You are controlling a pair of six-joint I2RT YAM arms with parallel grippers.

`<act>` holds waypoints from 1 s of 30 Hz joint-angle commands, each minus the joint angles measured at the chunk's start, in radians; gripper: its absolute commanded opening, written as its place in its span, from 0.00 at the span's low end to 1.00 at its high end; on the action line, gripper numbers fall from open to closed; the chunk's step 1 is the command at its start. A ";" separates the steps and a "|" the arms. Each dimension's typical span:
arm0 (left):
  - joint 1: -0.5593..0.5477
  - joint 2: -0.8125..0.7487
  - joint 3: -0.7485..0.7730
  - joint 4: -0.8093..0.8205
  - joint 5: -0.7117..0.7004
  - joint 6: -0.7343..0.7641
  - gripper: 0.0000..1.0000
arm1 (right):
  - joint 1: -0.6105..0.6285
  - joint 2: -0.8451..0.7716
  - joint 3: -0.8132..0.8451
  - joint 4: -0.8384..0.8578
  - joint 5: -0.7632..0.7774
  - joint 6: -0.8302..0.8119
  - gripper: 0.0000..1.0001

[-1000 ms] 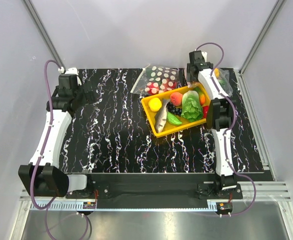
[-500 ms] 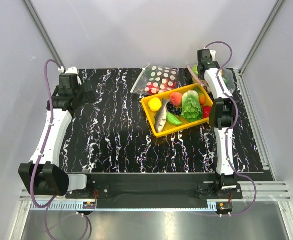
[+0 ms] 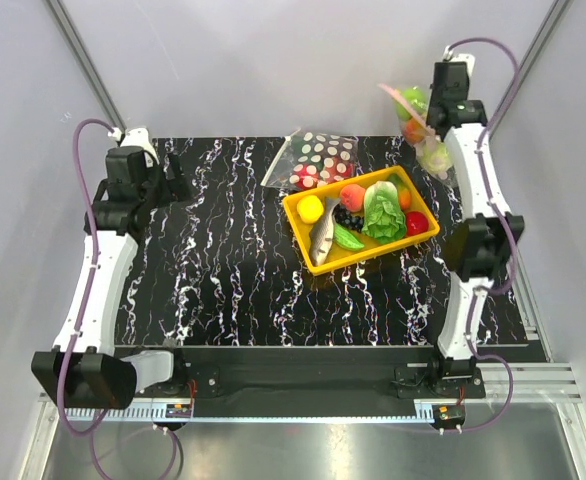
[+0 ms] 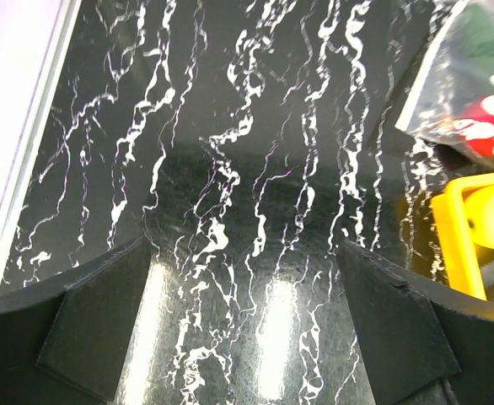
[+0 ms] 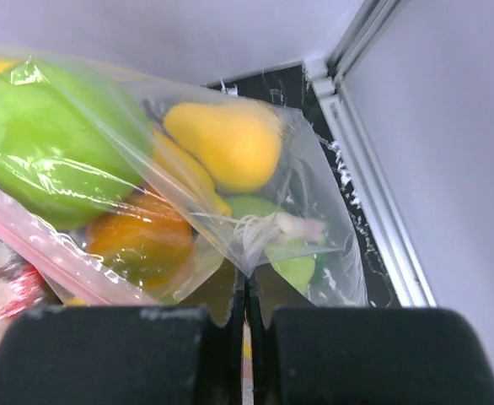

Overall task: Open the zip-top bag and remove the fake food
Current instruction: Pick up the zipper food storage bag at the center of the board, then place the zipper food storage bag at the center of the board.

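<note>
Hanging at one o'clock in the top view, lifted clear of the worktop, the zip-top bag is being pinched on a fold of its plastic by the tightly closed right pincer. Green, yellow and orange fake food is being carried inside. The left pincer is being held wide at ten o'clock, gripping nothing.

Right arm holds the bag in the air.
The right gripper pinches the zip-top bag of fake food above the table's far right corner, beyond the yellow tray.
</note>
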 commanded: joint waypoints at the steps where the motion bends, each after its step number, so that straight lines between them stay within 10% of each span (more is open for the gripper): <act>1: 0.000 -0.047 0.017 0.048 0.046 0.027 0.99 | 0.002 -0.243 -0.099 0.018 -0.064 -0.028 0.00; 9: -0.104 -0.113 0.012 -0.003 0.120 -0.013 0.99 | 0.010 -0.669 -0.440 -0.113 -0.216 0.015 0.00; 30: -1.152 -0.093 0.013 0.118 -0.182 0.074 0.99 | 0.064 -1.204 -0.989 -0.458 -0.773 0.170 0.00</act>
